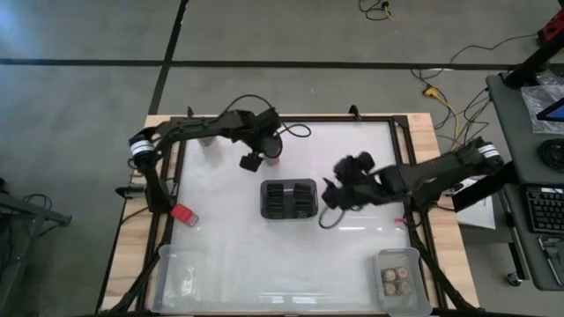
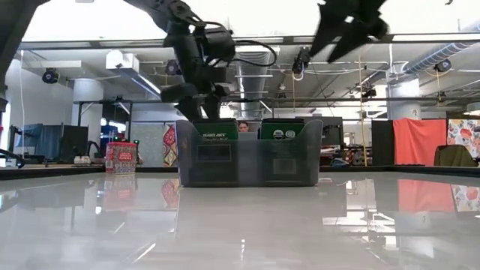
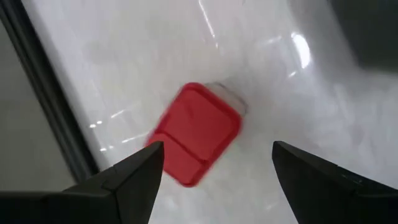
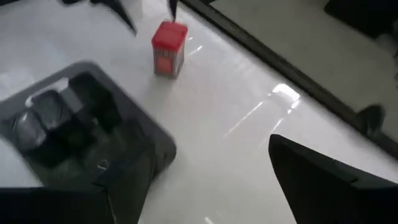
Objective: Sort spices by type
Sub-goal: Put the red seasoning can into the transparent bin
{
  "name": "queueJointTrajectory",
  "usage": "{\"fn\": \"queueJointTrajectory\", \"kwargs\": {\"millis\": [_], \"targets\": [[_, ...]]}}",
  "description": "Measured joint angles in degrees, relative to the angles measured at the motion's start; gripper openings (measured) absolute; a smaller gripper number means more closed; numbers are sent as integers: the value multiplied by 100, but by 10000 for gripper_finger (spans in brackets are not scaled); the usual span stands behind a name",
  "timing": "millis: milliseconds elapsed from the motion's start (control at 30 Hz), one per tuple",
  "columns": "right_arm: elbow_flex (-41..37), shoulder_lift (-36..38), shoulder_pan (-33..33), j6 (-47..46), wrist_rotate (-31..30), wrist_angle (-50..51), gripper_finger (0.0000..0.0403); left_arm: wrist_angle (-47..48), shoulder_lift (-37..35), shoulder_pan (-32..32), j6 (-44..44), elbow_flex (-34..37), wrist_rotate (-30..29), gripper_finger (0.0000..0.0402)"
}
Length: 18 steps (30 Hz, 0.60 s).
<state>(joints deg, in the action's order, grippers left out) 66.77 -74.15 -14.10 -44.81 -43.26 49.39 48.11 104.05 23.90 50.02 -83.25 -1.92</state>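
Note:
A red boxy spice point(image 1: 273, 151) stands upright on the white table, just beyond the dark slotted holder point(image 1: 289, 199). My left gripper point(image 1: 253, 160) hovers over it, open. In the left wrist view the red lid point(image 3: 196, 134) shows between and beyond the two spread fingers, with the gripper point(image 3: 214, 158) clear of it. A second red spice point(image 1: 183, 214) lies on its side near the table's left edge. Round tan-topped jars point(image 1: 398, 282) sit in the near right bin. My right gripper point(image 1: 337, 191) is open, raised right of the holder point(image 4: 81, 124); its wrist view shows the upright red spice point(image 4: 169, 48).
Two clear plastic bins sit at the near edge, one left point(image 1: 167, 264) and one right point(image 1: 381, 261). A dark frame point(image 1: 167, 211) runs round the table top. The holder point(image 2: 247, 161) stands mid-table, with open white surface on either side of it.

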Motion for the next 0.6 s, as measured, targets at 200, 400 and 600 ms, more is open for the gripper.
{"fn": "queueJointTrajectory", "kwargs": {"millis": [200, 400, 600], "targets": [[-925, 406, -415, -1210, -43, -34, 321, 128, 369, 1, 1095, -345, -402, 283], [-1372, 431, -589, -1883, -28, -21, 331, 146, 702, 0, 1786, -434, -963, 283], [-1375, 392, -590, -1897, -46, -91, 337, 113, 933, 0, 2050, -522, -1114, 283]]}}
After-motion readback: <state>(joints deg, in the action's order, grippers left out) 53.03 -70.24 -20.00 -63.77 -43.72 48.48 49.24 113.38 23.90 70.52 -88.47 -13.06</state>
